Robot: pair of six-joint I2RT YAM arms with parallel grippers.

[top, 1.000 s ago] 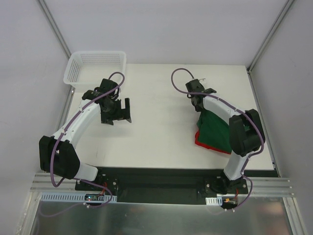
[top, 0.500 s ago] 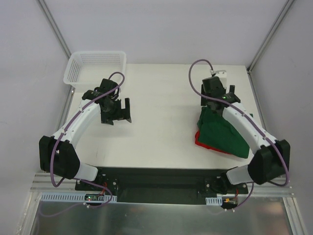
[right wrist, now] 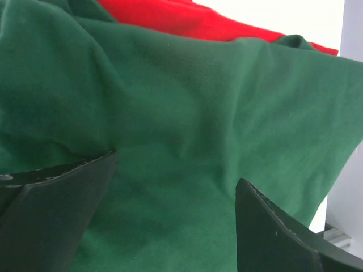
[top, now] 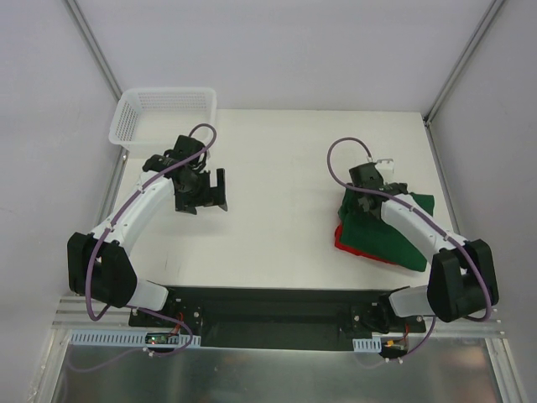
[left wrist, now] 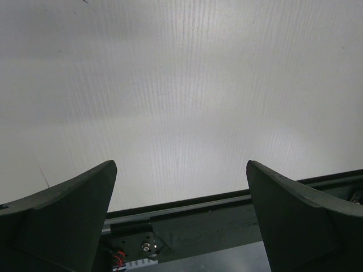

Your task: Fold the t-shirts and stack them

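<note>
At the right of the top view the green shirt (top: pixel 373 235) lies bunched over the red shirt (top: pixel 342 241) (only a red edge shows at the lower left). The right gripper (top: pixel 367 180) sits over the green cloth, jaws spread wide and pinching nothing. Left of centre, the left gripper (top: pixel 201 191) hangs open over bare table (top: pixel 277 218), near the basket (top: pixel 168 91) at upper left.

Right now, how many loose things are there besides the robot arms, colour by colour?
Green t-shirt: 1
Red t-shirt: 1
White basket: 1
Total: 3
</note>
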